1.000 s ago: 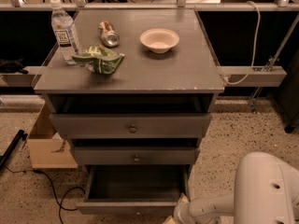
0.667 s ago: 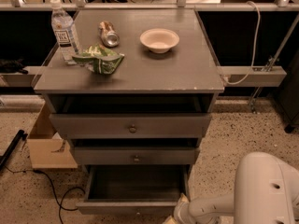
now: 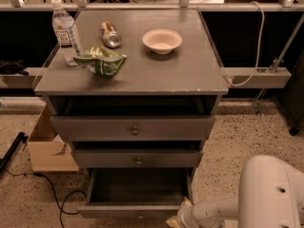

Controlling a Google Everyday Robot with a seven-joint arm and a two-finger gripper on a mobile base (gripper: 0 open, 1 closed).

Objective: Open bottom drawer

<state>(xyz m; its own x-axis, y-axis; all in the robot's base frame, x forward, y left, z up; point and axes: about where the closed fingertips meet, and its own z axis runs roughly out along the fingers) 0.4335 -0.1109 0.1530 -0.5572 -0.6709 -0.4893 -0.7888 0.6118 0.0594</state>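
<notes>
Gaping bottom drawer (image 3: 133,211); end effector (image 3: 175,219) at front-right corner.

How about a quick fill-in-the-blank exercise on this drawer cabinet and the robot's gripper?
1. The bottom drawer stands ____, its inside showing.
2. The gripper is low by that drawer's front corner on the picture's ____ side.
3. On top of the cabinet, the can lies on its ____.
Missing words: open; right; side.
</notes>
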